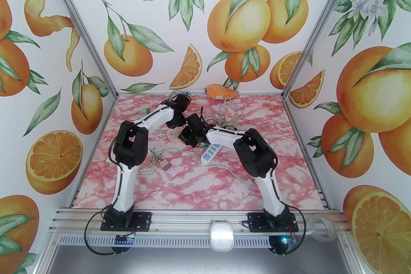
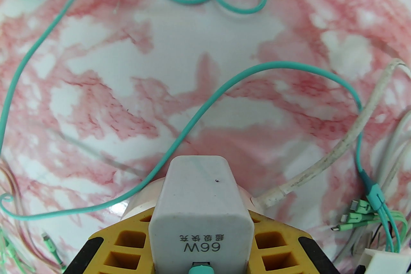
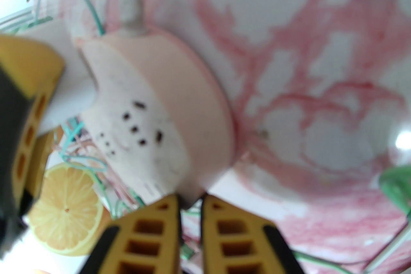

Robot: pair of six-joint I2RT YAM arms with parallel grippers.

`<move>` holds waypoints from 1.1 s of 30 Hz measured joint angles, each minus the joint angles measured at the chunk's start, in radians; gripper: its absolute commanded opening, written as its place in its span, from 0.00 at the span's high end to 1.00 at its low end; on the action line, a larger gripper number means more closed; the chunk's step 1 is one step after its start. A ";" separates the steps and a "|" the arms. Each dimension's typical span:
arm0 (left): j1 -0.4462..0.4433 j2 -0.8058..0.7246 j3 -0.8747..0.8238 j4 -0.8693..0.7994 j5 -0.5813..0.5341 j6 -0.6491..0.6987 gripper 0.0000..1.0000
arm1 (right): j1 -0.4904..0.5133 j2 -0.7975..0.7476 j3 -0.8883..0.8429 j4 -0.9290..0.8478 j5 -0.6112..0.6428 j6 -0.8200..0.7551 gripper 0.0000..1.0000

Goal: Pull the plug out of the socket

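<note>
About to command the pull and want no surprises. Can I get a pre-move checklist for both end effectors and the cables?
1. Left end effector grips the white charger: ok, a finger on each side.
2. Right end effector braces the round pink socket: ok, pinched shut on its edge, though that narrow hold may slip.
3. Charger seated in the socket: cannot tell, prongs hidden.
4. Teal cable slack: ok, lies in loose loops on the table.
5. White cord from the socket slack: ok, curves loosely.
</note>
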 measured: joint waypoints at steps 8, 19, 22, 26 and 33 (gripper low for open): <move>0.046 0.066 0.123 -0.103 0.109 0.020 0.90 | -0.001 0.000 -0.003 0.010 0.003 0.000 0.85; 0.076 0.089 0.169 -0.140 0.185 0.041 0.91 | -0.007 0.002 0.026 -0.022 0.019 -0.047 0.84; 0.073 0.089 0.169 -0.136 0.185 0.041 0.91 | -0.008 0.006 0.046 -0.055 0.024 -0.066 0.84; 0.063 0.079 0.147 -0.116 0.164 0.039 0.95 | -0.008 0.007 0.048 -0.061 0.024 -0.076 0.84; -0.016 -0.044 -0.064 0.069 -0.010 0.027 0.95 | -0.010 0.004 0.035 -0.056 0.016 -0.075 0.84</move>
